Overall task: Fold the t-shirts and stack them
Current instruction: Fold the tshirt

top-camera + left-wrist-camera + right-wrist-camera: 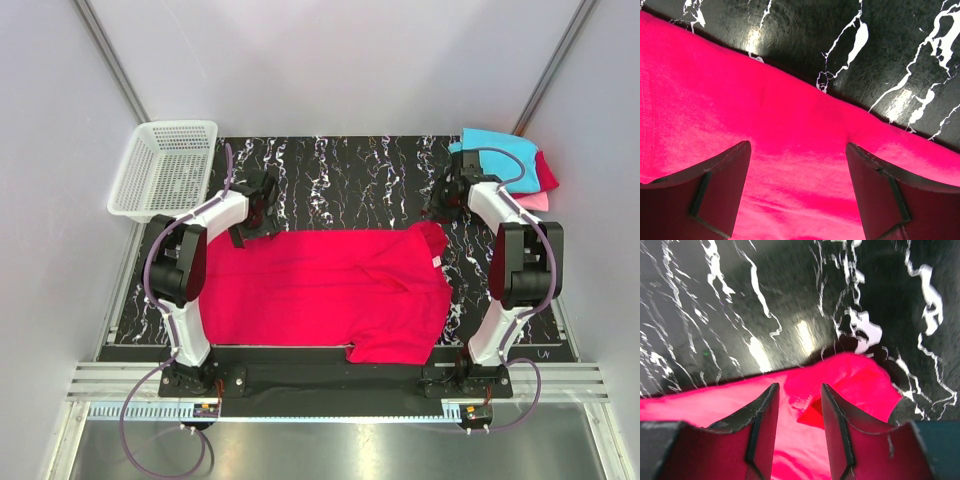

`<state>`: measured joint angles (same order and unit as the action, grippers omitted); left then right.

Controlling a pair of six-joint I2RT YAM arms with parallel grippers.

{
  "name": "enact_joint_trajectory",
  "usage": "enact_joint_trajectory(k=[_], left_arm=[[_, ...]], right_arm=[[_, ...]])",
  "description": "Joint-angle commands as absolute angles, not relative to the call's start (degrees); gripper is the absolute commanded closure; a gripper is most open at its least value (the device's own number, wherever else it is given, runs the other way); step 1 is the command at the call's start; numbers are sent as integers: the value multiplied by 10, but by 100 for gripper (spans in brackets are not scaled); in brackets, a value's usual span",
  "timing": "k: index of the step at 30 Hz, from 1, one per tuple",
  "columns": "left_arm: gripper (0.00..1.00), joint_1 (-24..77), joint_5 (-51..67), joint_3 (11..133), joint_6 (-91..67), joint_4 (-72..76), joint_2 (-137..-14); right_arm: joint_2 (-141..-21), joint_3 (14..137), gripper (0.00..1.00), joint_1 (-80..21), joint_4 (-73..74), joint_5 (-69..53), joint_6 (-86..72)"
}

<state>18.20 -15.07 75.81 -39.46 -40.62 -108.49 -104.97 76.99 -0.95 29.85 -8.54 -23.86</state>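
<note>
Crimson cloth, the t-shirt (320, 295), is spread on the worktop (340, 175), its long axis running from the left hand (797, 147) to the right hand (798, 386). Both hands are released with nothing clamped, the left wide, the right half spread. The far edge lies under each. Beyond the right hand a cyan shirt (500, 150) is piled with others. Beyond the left, no shirt is seen in the white mesh basket (180, 124).

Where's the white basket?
In the top view, the basket sits at the table's far left corner, just beyond the left arm and the red shirt.
</note>
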Motion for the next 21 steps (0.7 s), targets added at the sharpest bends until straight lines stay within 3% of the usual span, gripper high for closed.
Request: enact_joint_trajectory(k=[1, 11, 14, 15, 16, 21], left_arm=[[19, 179, -160, 780, -391, -403, -1085], [19, 180, -159, 771, -394, -403, -1092], [19, 179, -160, 772, -392, -403, -1092], [19, 179, -162, 773, -392, -404, -1092], [19, 178, -162, 772, -392, -404, -1092], [19, 178, -163, 773, -391, -407, -1102]], right_arm=[[-1034, 751, 54, -22, 295, -85, -242], [-1048, 749, 62, -32, 294, -86, -248], [-1052, 751, 81, -31, 295, -81, -251], [-1053, 753, 95, -32, 295, -81, -252], [-1056, 754, 100, -31, 298, -78, -253], [-1049, 767, 100, -32, 329, -16, -258]])
